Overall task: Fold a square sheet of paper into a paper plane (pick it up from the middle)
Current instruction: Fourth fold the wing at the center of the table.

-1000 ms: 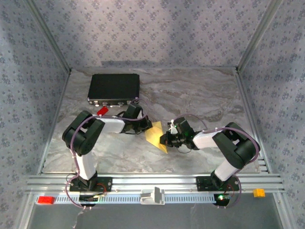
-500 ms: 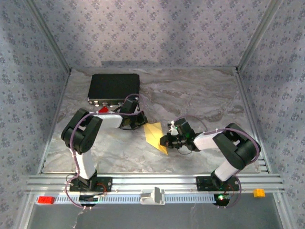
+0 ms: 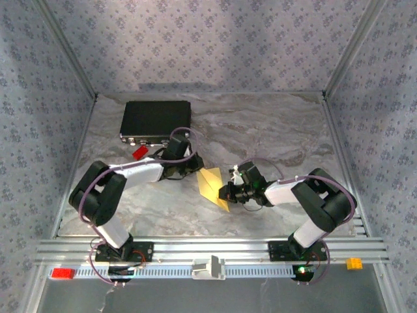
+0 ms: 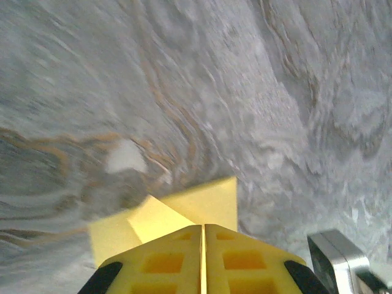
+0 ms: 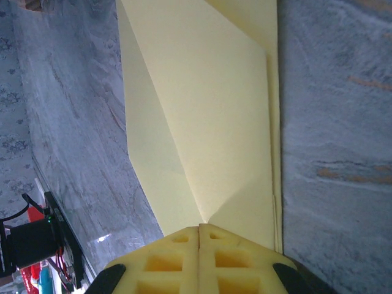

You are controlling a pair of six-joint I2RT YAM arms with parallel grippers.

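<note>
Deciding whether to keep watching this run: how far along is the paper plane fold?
Done: the sheet of paper carries diagonal creases and overlapping flaps, so early folds are in. In hand: the right gripper is shut on one end of it; the left gripper is closed at its other side. To do: it is no slim dart with wings yet, so more folds remain.

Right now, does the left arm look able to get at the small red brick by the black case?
Probably yes: the red brick lies uncovered just behind that arm's forearm, though the closed left fingers sit at the folded yellow paper and must swing back.
</note>
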